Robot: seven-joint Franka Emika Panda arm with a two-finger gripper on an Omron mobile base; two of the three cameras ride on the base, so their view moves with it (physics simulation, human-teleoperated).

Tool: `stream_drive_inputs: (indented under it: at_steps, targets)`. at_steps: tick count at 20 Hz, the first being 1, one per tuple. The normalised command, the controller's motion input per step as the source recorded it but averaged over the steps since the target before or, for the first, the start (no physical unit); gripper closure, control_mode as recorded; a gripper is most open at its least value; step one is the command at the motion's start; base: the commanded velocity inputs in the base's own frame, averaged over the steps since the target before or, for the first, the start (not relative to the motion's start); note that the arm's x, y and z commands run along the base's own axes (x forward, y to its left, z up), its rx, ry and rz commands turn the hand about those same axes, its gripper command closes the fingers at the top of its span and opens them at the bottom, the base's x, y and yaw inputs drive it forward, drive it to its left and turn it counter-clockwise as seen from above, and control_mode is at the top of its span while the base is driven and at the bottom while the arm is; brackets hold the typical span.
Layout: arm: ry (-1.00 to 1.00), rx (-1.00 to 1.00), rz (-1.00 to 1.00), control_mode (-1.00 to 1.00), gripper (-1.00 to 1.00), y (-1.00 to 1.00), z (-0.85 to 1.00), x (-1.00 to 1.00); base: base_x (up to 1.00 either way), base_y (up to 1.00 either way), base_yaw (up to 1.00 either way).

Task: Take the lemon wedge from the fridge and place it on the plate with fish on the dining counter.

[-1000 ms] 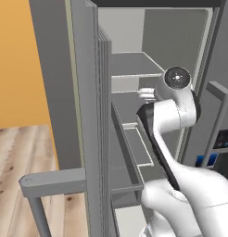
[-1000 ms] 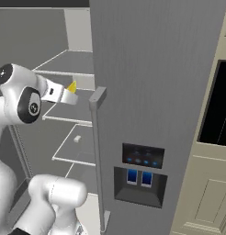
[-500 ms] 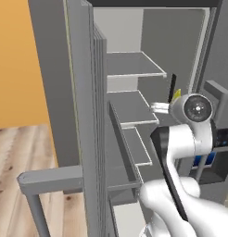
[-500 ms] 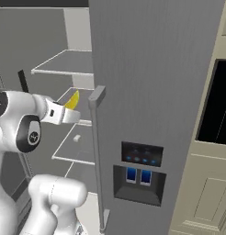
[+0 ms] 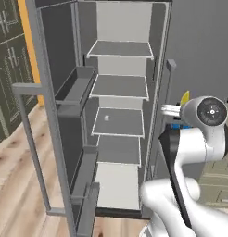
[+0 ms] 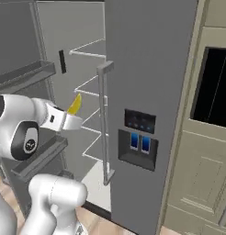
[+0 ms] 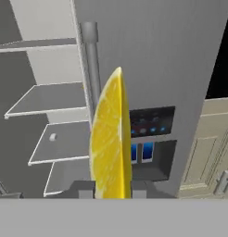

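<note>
Hand view gives you the bright yellow lemon wedge [image 7: 111, 139] pinched upright between the gripper [image 7: 112, 189] fingers, its long axis running up from the tips, pulp face glossy and finely veined. It sits outside the tall matte grey fridge [image 7: 148, 60], just before the closed door's long bar handle [image 7: 91, 65]. You cannot see the plate from here.
</note>
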Motion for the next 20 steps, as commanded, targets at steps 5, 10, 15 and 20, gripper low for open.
stream_drive_inputs:
  at_steps: [5,10,15,20]
  targets:
    - [0.00,0.00,0.00,1.00,1.00,0.00,0.00,0.00,-0.29,0.00,0.90]
    - [0.00,0.00,0.00,1.00,1.00,0.00,0.00,0.00,-0.11,0.00,0.96]
    - [0.00,0.00,0.00,1.00,1.00,0.00,0.00,0.00,-0.10,0.00,0.94]
    - [0.00,0.00,0.00,1.00,1.00,0.00,0.00,0.00,-0.15,0.00,0.90]
